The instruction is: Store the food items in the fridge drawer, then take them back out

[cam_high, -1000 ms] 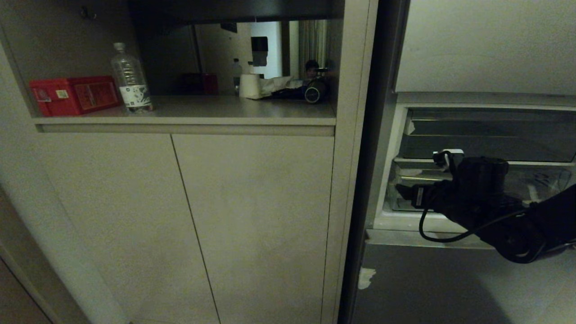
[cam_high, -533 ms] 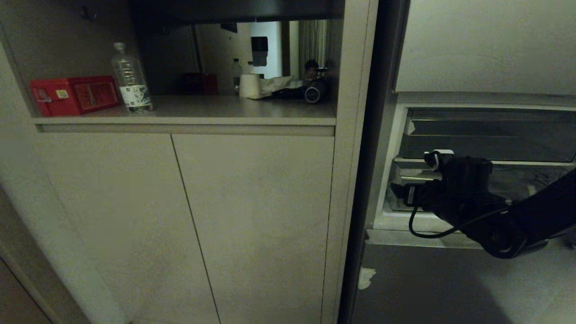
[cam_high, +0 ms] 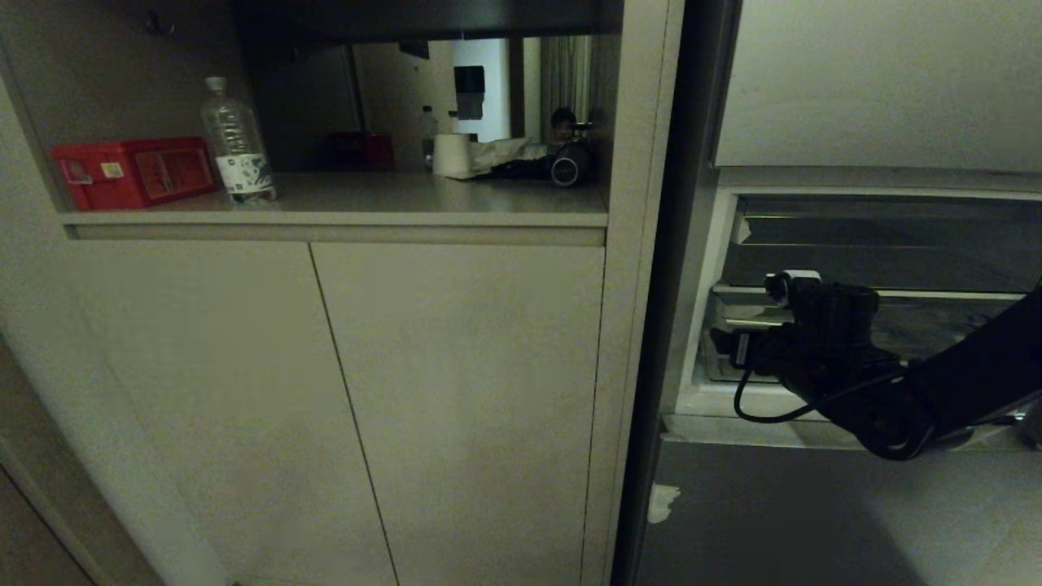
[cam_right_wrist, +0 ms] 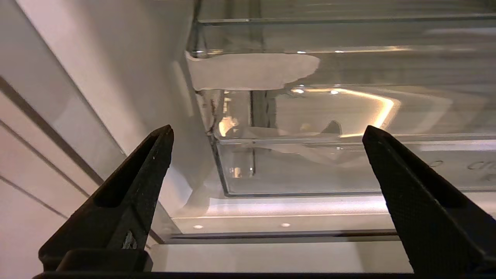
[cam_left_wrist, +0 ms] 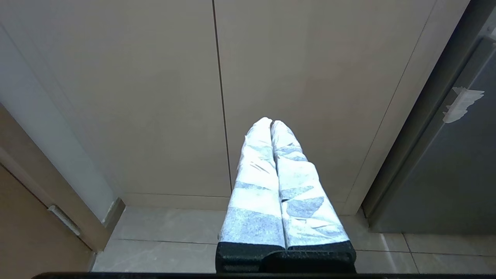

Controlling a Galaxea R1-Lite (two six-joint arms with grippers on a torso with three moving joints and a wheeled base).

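Right claw (cam_right_wrist: 267, 131) spread wide, holding nothing, aimed at the front left corner of the clear fridge drawer (cam_right_wrist: 310, 166), near but not touching; probably lined up there to hook or pinch the drawer front and pull it out, since fingers (cam_right_wrist: 131, 186) straddle the corner with the white tape scrap (cam_right_wrist: 248, 71). In head view, right claw (cam_high: 733, 346) just at the drawer's left end, arm reaching in from the right across the open fridge compartment. Drawer (cam_high: 936, 334) looks pushed in, or nearly, so likely the opening step, early in the task. Food items not visible in any view; cannot tell where. Darker shallower tray (cam_high: 879, 244) above the drawer, untouched. Left claw (cam_left_wrist: 271, 128) pressed shut, empty, parked low facing the cabinet doors (cam_left_wrist: 155, 77), out of the way because one arm suffices here. On the shelf (cam_high: 366, 195) to the left: red box (cam_high: 134, 171), water bottle (cam_high: 238, 142), paper roll (cam_high: 452, 155); none relevant. Risk: open fingers slipping off the smooth clear rim at the corner.
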